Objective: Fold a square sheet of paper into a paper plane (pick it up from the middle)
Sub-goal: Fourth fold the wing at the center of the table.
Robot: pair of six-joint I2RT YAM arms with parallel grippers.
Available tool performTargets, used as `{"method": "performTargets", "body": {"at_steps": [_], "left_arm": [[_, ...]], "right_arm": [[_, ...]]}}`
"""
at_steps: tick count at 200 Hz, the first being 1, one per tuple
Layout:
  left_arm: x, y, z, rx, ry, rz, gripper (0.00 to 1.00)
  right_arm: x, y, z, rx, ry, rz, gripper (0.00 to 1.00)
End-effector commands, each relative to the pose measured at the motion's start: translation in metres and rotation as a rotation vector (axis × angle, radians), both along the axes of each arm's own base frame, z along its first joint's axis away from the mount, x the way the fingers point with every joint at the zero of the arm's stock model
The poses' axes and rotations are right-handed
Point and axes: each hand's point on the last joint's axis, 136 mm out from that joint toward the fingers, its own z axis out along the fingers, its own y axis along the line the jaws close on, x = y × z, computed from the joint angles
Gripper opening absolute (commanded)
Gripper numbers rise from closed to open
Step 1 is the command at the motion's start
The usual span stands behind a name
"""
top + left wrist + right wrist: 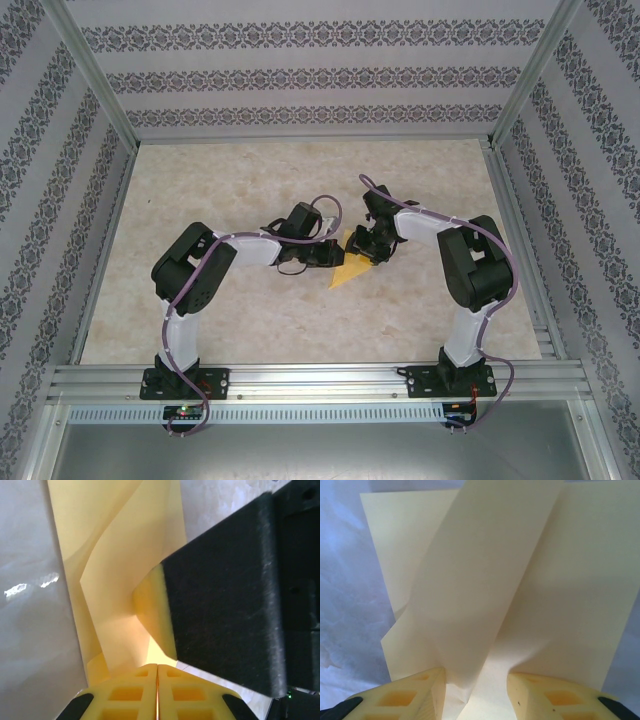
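Well, the paper (348, 268) sits at the middle of the surface (250, 320), caught between the two arms and already partly folded, with flaps lifting off the flat part. The left gripper (322, 255) has its yellow fingers pressed together above the paper, as its wrist view shows (157, 667). The right gripper (372, 250) stands apart, its fingers either side of a raised flap in its own view (476, 680) without pinching it.

I'd judge the paper to be very light, thin and floppy. It will buckle if pushed and crease wherever it is squeezed, and it could tear under a hard pull. The doubled layers along a fold look stiffest, so that seems the safest place to take hold, with a light pinch. I can read no brand, label or writing on the paper or the arms.
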Motion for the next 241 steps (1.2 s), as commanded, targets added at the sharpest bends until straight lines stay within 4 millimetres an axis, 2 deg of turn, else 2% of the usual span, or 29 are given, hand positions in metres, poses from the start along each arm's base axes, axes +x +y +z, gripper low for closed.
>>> {"method": "performTargets", "body": {"at_steps": [1,155,241], "left_arm": [[0.003,-0.003,-0.005,0.014,-0.016,-0.015,0.09],[0.004,0.007,-0.027,0.108,0.000,0.003,0.08],[0.005,0.012,-0.011,0.106,-0.044,0.012,0.08]], "right_arm": [[-0.031,-0.038,-0.059,-0.218,0.126,-0.014,0.42],[-0.038,-0.042,-0.067,-0.238,0.151,-0.012,0.41],[-0.038,-0.041,-0.069,-0.235,0.154,-0.011,0.43]]}}
